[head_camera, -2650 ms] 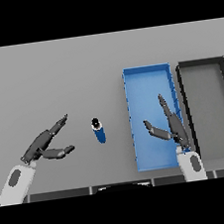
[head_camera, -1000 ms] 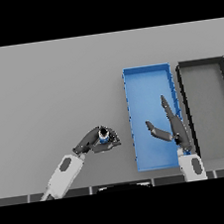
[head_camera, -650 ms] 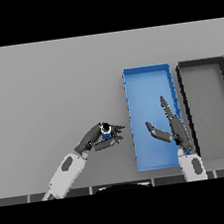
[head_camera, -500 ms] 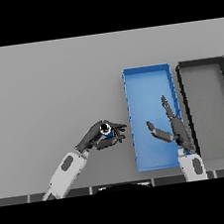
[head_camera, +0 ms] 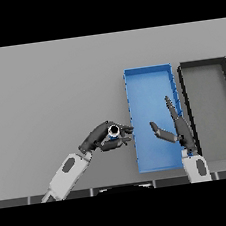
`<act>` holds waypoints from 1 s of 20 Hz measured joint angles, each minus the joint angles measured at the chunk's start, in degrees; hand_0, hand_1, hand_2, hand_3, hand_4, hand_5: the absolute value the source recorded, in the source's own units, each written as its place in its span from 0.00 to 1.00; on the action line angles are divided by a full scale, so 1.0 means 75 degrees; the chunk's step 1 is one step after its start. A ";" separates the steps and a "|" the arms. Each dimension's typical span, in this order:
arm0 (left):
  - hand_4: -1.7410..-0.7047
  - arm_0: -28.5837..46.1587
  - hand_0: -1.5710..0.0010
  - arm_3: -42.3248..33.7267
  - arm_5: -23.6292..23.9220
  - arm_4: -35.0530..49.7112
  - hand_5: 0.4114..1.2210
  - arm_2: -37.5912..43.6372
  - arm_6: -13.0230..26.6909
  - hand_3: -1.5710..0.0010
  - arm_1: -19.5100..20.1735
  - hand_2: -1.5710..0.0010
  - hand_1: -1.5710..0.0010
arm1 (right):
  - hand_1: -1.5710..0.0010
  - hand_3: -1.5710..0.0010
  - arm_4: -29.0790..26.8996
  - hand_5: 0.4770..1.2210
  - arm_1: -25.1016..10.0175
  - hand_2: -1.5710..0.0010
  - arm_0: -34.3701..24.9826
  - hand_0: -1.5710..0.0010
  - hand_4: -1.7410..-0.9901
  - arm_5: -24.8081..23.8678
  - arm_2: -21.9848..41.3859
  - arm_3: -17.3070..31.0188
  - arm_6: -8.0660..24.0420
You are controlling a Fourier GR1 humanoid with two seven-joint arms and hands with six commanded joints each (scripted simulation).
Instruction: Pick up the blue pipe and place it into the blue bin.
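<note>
Fingers [head_camera: 101, 134] of left hand [head_camera: 96, 139] clasp blue pipe [head_camera: 114, 131].

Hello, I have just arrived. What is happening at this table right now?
The robot's left hand is closed around the blue pipe and holds it just left of the blue bin, not yet over it. The right hand is open above the bin's right side and holds nothing. A black bin sits to the right of the blue one. The pipe is not yet in the bin.
</note>
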 measured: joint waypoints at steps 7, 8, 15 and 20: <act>0.00 -0.0105 0.00 0.0074 -0.0087 -0.0019 1.00 0.0054 0.0137 0.05 0.0014 0.00 0.00 | 1.00 1.00 -0.0712 0.18 -0.0090 1.00 0.0031 1.00 0.73 0.0531 -0.0108 -0.0187 -0.0450; 0.00 -0.0111 0.00 0.0079 -0.0110 0.0012 1.00 0.0035 0.0229 0.05 -0.0020 0.00 0.00 | 1.00 1.00 -0.1428 0.15 -0.0195 1.00 -0.0102 1.00 0.70 0.1008 -0.0213 -0.0417 -0.0445; 0.00 -0.0065 0.00 0.0025 -0.0115 -0.0095 1.00 0.0010 0.0103 0.05 -0.0017 0.00 0.00 | 1.00 1.00 -0.3598 0.03 -0.1546 1.00 -0.1204 1.00 0.57 0.2874 0.0209 -0.1863 0.1348; 0.00 -0.0171 0.00 0.0087 -0.0191 -0.0101 1.00 0.0079 0.0106 0.06 -0.0019 0.00 0.00 | 1.00 1.00 -0.3774 0.06 -0.1652 1.00 -0.2330 1.00 0.58 0.3388 0.0894 -0.1871 0.2260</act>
